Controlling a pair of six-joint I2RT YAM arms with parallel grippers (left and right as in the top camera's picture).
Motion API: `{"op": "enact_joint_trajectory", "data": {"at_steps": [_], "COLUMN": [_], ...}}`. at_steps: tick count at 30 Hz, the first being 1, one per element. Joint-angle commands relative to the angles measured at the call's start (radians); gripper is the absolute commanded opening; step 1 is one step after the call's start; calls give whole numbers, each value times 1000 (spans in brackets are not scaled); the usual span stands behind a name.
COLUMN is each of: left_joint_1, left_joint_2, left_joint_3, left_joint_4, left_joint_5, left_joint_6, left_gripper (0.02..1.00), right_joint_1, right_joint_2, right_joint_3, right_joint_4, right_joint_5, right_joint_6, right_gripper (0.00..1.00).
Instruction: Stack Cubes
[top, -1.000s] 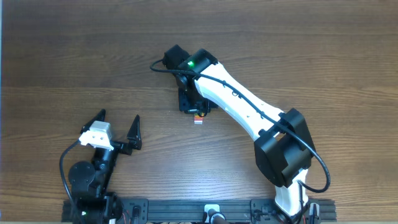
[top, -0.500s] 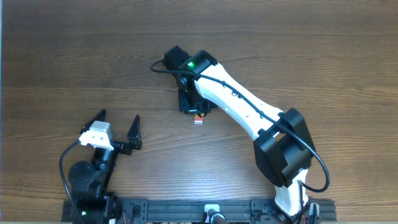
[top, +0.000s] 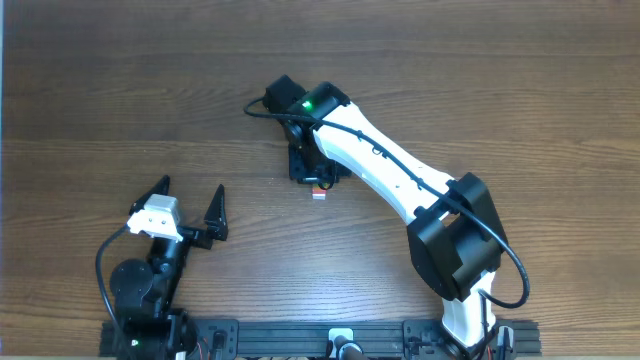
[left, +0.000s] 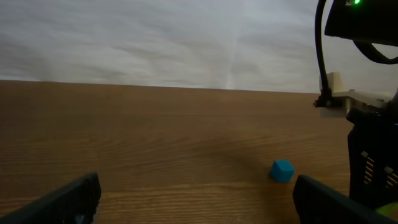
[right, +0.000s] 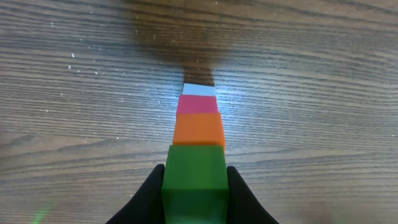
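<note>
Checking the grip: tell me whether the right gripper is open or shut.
Shut: the right gripper clamps the green cube on both sides, above the orange cube.

The right gripper (right: 194, 175) holds a green cube (right: 194, 158), with one black finger (right: 151, 190) pressed on each side of it. The green cube sits on an orange cube (right: 199, 129). Under that comes a pink cube (right: 198, 104), and then a white cube (right: 199, 89) which stands on the wooden table (right: 311, 93). The four cubes form one straight column, each touching the next.
</note>
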Motion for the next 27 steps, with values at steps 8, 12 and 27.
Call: {"op": "enact_joint_trajectory", "data": {"at_steps": [8,12,27], "left_joint_1": [5,5,5], "left_joint_2": [-5,-5,-5], "left_joint_3": [-6,-6,-6], "left_joint_4": [3,3,3], "left_joint_5": [9,9,9], "left_joint_6": [8,8,8], "left_gripper": [998,998,996], "right_joint_1": [-7,-7,-7], "right_joint_2": [-14,-14,-14], "right_joint_3": [-15,-26,-39], "right_joint_4": [18,28,35], "right_joint_5": [18,18,18], "right_joint_6": [19,19,25], "right_gripper": [12,12,240]}}
